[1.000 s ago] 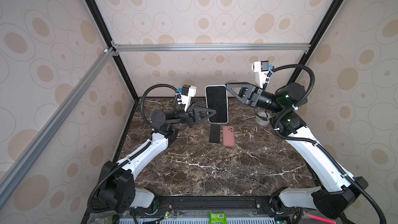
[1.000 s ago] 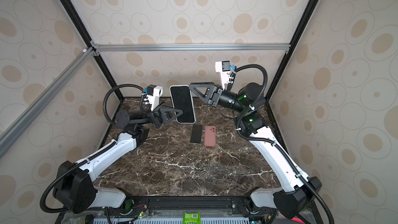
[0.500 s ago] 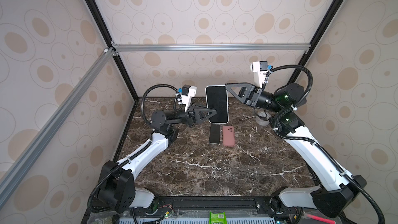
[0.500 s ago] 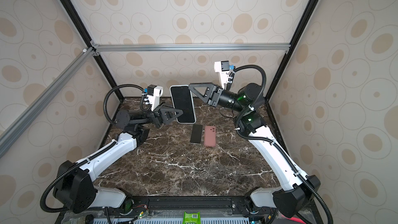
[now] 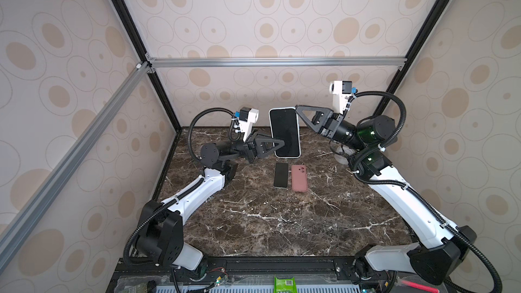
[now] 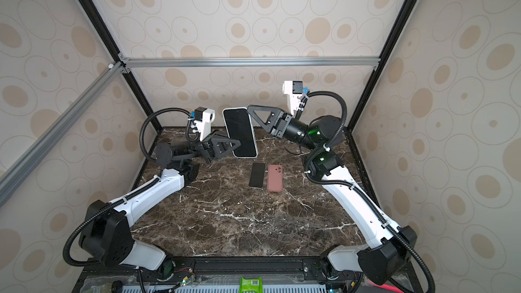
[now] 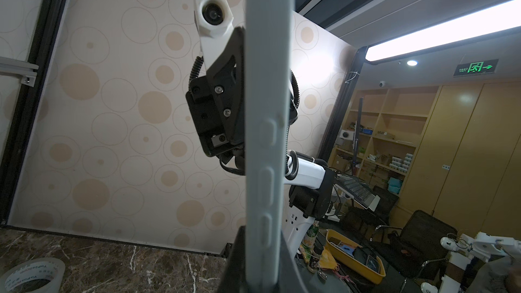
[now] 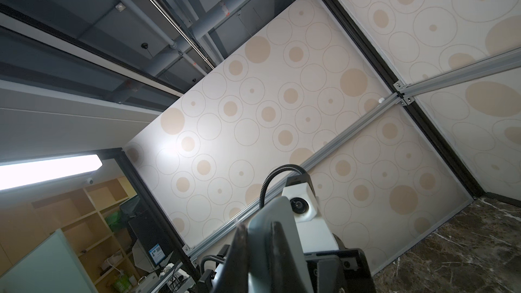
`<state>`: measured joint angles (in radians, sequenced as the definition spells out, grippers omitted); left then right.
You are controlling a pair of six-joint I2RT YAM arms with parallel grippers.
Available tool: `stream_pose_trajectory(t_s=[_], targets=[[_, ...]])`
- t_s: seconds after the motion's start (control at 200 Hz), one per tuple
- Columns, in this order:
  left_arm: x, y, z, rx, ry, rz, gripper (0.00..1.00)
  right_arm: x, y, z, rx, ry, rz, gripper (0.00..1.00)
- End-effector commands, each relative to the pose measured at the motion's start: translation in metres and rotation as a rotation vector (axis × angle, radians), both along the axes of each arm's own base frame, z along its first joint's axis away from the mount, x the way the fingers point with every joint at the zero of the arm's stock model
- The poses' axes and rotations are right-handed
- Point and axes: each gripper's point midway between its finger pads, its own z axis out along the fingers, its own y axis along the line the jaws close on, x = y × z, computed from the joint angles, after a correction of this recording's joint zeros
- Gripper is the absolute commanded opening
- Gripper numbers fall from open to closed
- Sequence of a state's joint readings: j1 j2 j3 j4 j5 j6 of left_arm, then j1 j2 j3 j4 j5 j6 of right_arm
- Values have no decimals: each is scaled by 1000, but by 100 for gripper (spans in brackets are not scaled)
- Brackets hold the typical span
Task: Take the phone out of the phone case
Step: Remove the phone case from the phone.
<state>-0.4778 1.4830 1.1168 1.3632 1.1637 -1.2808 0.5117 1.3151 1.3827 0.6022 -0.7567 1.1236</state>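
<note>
Dark marble tabletop (image 5: 253, 221) inside a booth with circle-patterned walls (image 5: 282, 23). Counted: two arms, the left arm (image 5: 197, 190) and the right arm (image 5: 400, 201); two phones; two cases; one roll of tape (image 7: 36, 270).

One phone (image 5: 284, 132), its dark screen facing the top views, sits in a white case (image 7: 266, 80) and is held upright in the air between the two grippers. The left gripper (image 5: 280, 146) is closed on its lower side edge. In the left wrist view, dark fingers (image 7: 235, 263) press against both faces of the case, and the case edge with three raised buttons runs away from them. The right gripper (image 5: 297, 109) meets the opposite upper corner. In the right wrist view its fingers (image 8: 239, 252) sit tight against both faces of that corner, with almost no gap.

Below the left fingers and well apart from them, a second phone (image 5: 281, 175), bare and dark, lies flat on the marble. Just beside it lies a pink case (image 5: 299, 178) with its camera cutout showing. The roll of tape rests on the table behind the right fingers, under that wrist.

The held phone fills the middle of the left wrist view and hides part of the right gripper behind it.
</note>
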Motion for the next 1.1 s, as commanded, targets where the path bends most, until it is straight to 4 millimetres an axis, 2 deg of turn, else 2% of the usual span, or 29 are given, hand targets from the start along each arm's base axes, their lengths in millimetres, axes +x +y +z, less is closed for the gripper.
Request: stream_pose_trajectory(t_s=[0.0,0.22,0.755,0.915,1.095], targets=[[-27,7,39,-75,-129,-28,0,4,25,-46,-66,223,110,0],[-19,2,39,-44,-154,8,0,14,32,-64,-21,362,151,0],[-20,-3,41,-71,-161,-26,0,9,45,-62,72,437,218,0],[-25,-3,44,-74,-179,-35,0,13,46,-77,19,479,175,0],[-36,-2,54,-80,-220,-54,0,18,45,-112,-134,510,63,0]])
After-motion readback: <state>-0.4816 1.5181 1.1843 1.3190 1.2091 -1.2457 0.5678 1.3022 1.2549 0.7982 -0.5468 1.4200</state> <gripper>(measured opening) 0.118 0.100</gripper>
